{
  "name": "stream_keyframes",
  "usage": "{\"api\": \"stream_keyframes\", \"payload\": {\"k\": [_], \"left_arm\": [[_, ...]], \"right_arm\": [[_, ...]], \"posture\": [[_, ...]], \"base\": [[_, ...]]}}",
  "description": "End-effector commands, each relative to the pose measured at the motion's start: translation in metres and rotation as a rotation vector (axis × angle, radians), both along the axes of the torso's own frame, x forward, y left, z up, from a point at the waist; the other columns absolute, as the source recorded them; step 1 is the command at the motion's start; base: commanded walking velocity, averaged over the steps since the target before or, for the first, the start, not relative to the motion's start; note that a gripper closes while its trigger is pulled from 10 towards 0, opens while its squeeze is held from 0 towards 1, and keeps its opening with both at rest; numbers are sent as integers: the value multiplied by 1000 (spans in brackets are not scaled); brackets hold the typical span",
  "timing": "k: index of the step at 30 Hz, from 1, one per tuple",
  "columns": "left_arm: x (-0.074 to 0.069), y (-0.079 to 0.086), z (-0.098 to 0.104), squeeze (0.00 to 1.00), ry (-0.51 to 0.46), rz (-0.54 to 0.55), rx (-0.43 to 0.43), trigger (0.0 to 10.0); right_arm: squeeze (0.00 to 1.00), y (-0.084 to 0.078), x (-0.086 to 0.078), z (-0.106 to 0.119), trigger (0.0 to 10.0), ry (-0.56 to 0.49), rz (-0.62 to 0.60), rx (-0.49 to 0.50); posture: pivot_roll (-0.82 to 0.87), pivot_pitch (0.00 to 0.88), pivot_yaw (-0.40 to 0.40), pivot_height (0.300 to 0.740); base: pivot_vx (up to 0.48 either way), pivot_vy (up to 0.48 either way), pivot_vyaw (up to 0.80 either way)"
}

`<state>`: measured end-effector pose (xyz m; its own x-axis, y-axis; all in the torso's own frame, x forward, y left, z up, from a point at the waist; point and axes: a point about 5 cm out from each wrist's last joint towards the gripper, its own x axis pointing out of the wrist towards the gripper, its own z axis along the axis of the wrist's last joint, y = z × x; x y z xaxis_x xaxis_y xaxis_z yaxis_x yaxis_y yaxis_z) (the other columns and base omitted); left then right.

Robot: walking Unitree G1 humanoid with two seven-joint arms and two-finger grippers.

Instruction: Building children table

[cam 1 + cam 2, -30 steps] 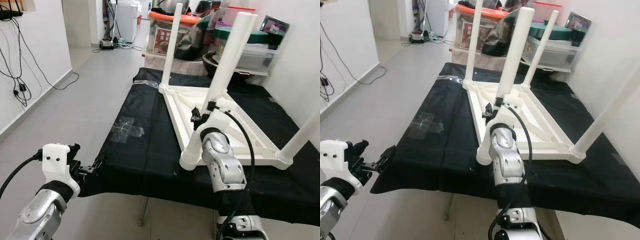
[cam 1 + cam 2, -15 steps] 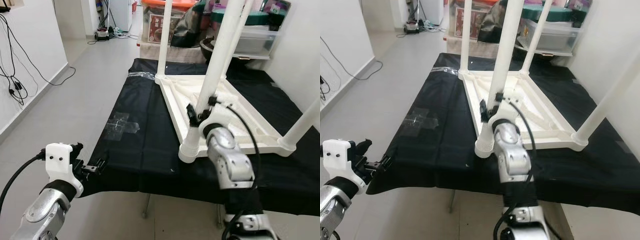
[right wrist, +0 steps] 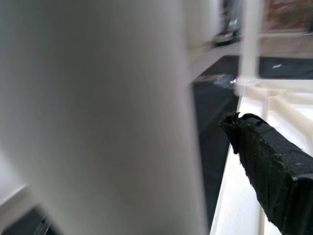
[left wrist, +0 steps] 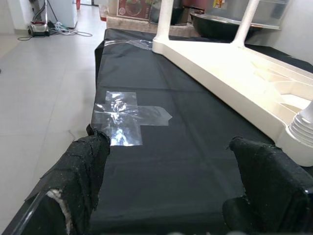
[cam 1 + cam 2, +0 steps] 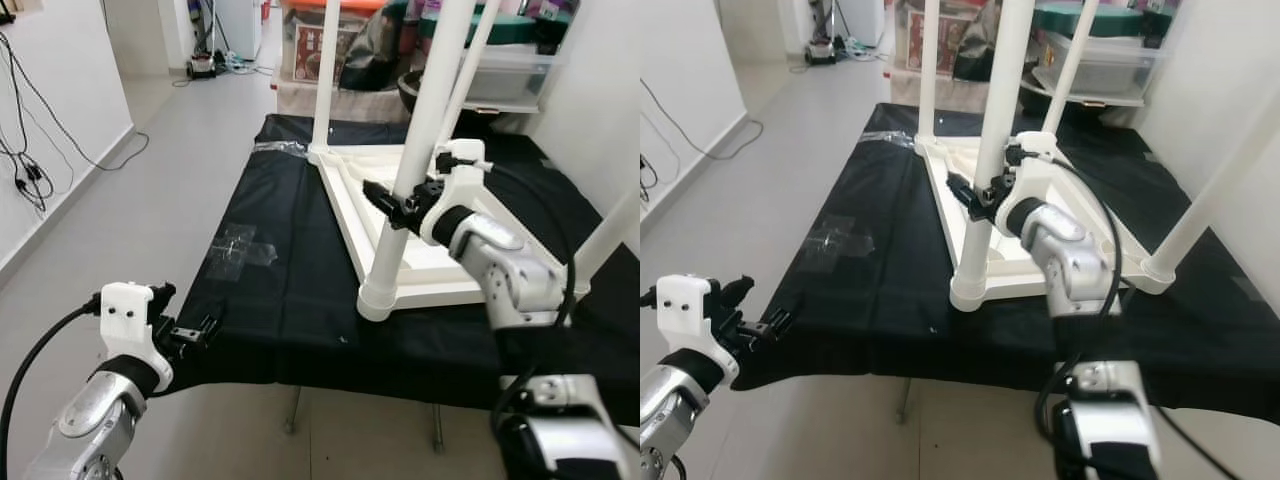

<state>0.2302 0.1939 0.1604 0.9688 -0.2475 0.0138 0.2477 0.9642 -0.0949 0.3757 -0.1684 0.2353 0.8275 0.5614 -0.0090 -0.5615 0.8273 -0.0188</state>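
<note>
The white children's table (image 5: 455,288) lies upside down on a black-covered worktable (image 5: 290,290), its legs pointing up. My right gripper (image 5: 388,203) reaches in from the right at the lower part of the near leg (image 5: 422,120). In the right wrist view that leg (image 3: 98,117) stands close, and one black finger (image 3: 274,166) sits beside it with a gap between them, so the gripper is open. My left gripper (image 5: 196,330) hovers open and empty at the cloth's front-left corner, its fingers (image 4: 83,166) spread wide.
A patch of clear tape (image 4: 127,115) is stuck to the cloth left of the frame. Storage boxes and pots (image 5: 500,70) crowd the far end. A white wall runs along the right. Open tiled floor (image 5: 150,200) lies to the left, with cables (image 5: 30,150) on the wall.
My right arm has swung from in front of the near leg round to its right side, the gripper staying at the leg. The camera has shifted slightly. The left gripper holds its place.
</note>
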Motion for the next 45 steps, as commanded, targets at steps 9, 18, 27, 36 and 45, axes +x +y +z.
{"api": "stream_keyframes", "payload": {"k": [9,18,27,36,45], "left_arm": [[-1,-2,-2,0,11,-16,12,10000],[-1,-3,-3,0,12,-20,14,10000],[-3,-3,-2,0,11,-22,14,10000],[0,0,-6,0,24,21,11,10000],[1,1,-10,0,33,19,-1,10000]], "right_arm": [[0,-10,13,1,510,-12,170,-31],[0,-21,13,-8,0,20,229,-74],[0,-21,28,-22,0,26,-233,-39],[0,41,-29,-79,0,190,-750,35],[0,45,-7,-55,10000,134,-650,39]], "posture": [[98,0,-97,740],[96,0,-100,740],[104,0,-108,740],[108,0,-98,740],[101,0,-106,740]], "base": [[0,0,0],[0,0,0],[0,0,0],[0,0,0],[0,0,0]]}}
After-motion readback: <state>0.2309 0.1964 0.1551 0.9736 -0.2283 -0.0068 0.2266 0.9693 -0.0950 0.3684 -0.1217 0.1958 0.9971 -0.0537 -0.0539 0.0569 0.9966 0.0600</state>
